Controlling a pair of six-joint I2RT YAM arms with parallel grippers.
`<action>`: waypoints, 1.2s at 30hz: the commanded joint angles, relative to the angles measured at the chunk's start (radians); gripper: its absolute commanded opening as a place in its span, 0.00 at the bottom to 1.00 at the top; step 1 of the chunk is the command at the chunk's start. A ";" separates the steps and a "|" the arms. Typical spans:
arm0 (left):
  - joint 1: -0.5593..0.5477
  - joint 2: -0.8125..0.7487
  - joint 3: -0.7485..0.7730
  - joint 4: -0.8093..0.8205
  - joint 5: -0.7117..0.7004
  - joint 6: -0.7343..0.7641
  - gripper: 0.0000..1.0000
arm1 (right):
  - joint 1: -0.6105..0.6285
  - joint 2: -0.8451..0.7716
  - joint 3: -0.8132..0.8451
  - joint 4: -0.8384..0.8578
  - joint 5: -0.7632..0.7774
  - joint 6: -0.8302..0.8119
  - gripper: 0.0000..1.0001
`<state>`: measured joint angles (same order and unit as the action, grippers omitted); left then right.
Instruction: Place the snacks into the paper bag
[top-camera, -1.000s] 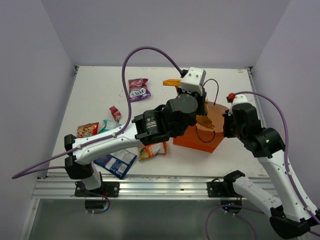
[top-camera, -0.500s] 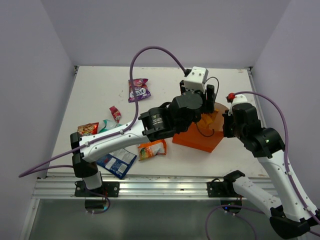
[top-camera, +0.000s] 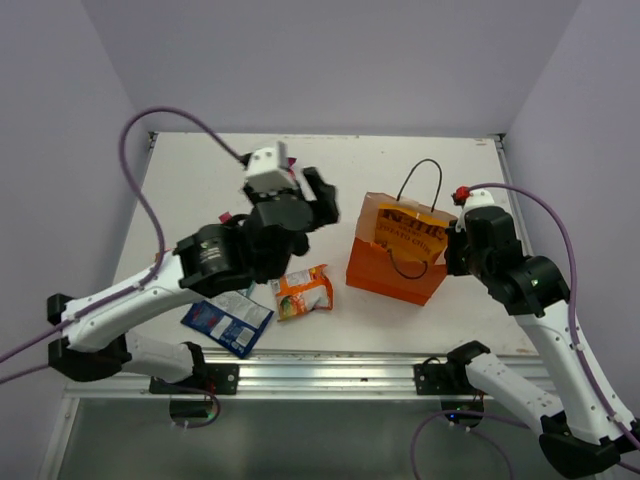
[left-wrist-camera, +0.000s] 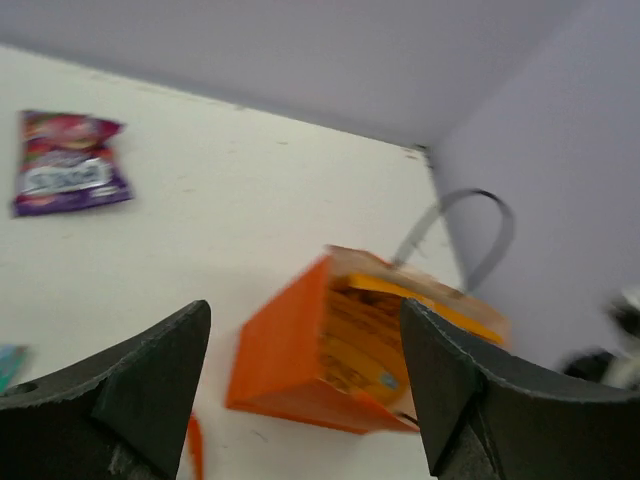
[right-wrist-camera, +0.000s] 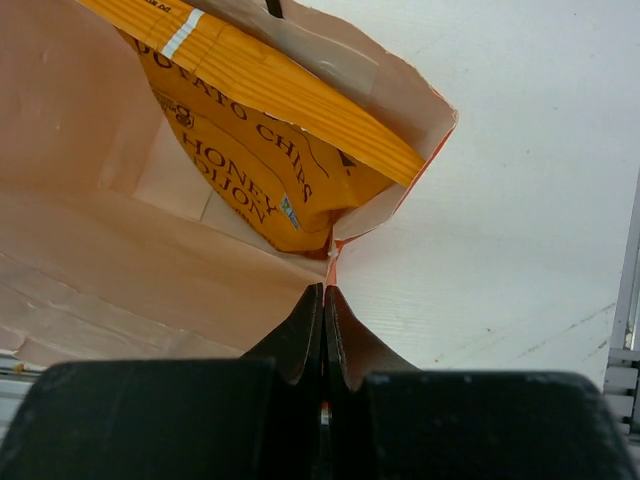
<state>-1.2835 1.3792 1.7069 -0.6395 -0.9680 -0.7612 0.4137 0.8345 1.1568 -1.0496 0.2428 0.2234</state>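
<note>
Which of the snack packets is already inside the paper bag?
The orange-yellow chips packet, standing inside the orange paper bag. The purple packet, blue packet and orange-green packet lie on the table.

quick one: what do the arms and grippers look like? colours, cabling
left arm and right arm: white links, bulky black joint housings, a purple cable looping along each. left gripper and right gripper: black wedge-shaped fingers. white block on the left wrist.
</note>
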 joint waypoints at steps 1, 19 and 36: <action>0.258 -0.094 -0.303 -0.460 0.024 -0.547 0.81 | 0.004 -0.014 0.007 0.010 -0.028 -0.009 0.00; 0.293 -0.196 -1.131 -0.217 0.422 -0.876 0.82 | 0.004 -0.002 0.001 0.022 -0.073 -0.019 0.00; 0.175 -0.094 -0.722 -0.441 0.149 -0.802 0.00 | 0.002 -0.014 0.003 0.022 -0.083 -0.019 0.00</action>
<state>-1.0298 1.2922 0.6949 -0.9615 -0.6243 -1.5707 0.4133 0.8303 1.1568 -1.0492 0.1864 0.2188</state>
